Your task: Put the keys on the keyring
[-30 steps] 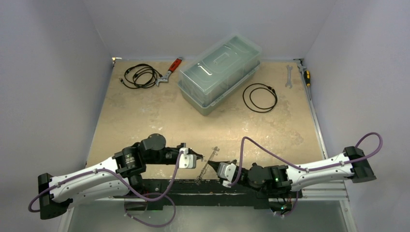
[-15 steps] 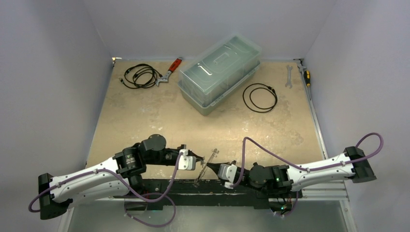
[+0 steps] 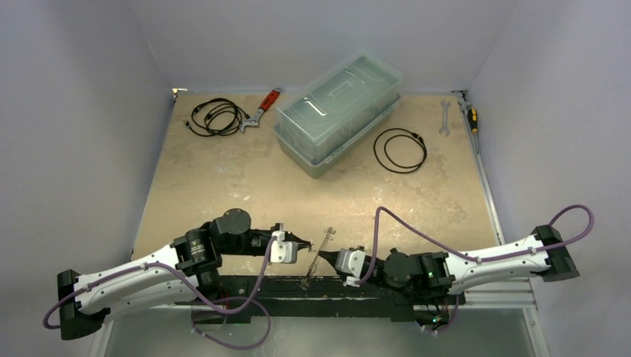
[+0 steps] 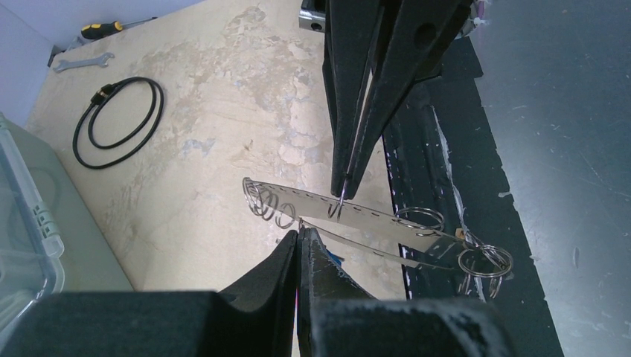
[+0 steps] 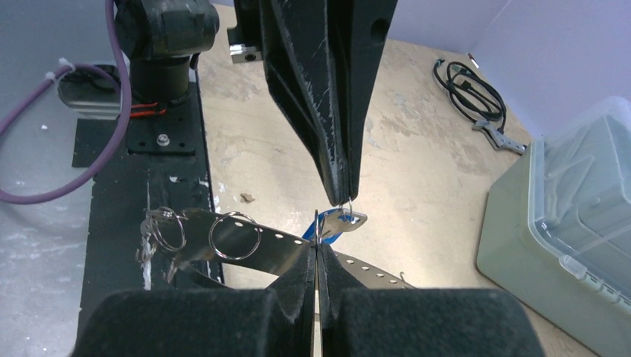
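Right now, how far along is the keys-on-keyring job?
Done: a few small rings hang on the keyring, a perforated band; whether any carry keys, I cannot tell. In hand: right gripper pinches a small ring on the band, left gripper holds a small key beside it. Left: threading that key on.

A lidded plastic box (image 3: 338, 111) is sitting far back on the table (image 3: 223, 178). A tangled black cable (image 3: 216, 117) and red-handled wrench (image 3: 262, 109) are lying to its left. A cable loop (image 3: 399, 149), spanner (image 3: 445, 117) and screwdriver (image 3: 472, 119) are lying to its right.
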Robot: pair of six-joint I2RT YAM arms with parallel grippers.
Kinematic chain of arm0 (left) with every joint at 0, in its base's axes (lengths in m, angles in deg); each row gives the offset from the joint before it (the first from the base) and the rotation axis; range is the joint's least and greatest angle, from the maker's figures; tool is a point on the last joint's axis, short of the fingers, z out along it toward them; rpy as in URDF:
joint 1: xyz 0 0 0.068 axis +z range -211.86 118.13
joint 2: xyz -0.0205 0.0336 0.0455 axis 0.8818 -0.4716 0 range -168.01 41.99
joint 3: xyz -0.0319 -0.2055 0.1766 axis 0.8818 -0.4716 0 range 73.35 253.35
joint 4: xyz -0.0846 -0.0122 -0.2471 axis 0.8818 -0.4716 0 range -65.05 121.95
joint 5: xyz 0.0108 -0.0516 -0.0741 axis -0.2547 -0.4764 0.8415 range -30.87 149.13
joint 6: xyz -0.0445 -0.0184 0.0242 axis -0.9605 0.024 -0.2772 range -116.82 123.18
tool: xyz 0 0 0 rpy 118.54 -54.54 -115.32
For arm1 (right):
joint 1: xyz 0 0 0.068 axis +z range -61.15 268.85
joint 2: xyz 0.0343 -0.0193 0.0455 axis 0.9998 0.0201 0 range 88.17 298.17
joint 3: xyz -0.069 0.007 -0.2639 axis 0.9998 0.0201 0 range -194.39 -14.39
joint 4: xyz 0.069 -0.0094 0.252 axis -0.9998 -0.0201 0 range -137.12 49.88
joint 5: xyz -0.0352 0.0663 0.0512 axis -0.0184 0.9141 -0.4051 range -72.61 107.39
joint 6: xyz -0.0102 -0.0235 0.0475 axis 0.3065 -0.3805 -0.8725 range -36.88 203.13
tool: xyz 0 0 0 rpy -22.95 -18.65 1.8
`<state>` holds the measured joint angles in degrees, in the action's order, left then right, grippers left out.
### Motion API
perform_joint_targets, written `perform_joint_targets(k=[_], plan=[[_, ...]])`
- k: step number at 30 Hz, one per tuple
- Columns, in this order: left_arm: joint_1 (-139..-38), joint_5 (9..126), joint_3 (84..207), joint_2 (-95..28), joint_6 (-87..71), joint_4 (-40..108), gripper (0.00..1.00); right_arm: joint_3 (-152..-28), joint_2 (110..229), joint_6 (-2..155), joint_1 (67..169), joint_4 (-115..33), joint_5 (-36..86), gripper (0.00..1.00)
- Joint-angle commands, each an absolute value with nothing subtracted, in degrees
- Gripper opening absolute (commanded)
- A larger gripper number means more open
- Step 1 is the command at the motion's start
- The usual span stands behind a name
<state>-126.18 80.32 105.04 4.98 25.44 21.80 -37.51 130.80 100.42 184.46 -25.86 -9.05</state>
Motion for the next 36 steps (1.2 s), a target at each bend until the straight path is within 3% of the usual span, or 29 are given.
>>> perform_joint_targets(k=[1,4,22,36], plan=[[-126.0,78.2,104.6,5.8,26.1,24.3,0.00,-40.6,129.1,97.4,184.6,-26.0,-10.4,0.00],[-124.8,72.4,104.7,5.6,23.0,24.9,0.00,-38.5,127.1,97.8,184.6,-22.4,-8.3,0.00],[-117.3,74.5,105.3,2.9,9.6,30.7,0.00,-34.6,117.4,101.2,184.6,-19.1,-11.4,0.00],[-117.3,85.9,102.4,7.0,24.1,30.1,0.00,-38.5,122.1,97.0,184.7,-25.2,2.8,0.00]])
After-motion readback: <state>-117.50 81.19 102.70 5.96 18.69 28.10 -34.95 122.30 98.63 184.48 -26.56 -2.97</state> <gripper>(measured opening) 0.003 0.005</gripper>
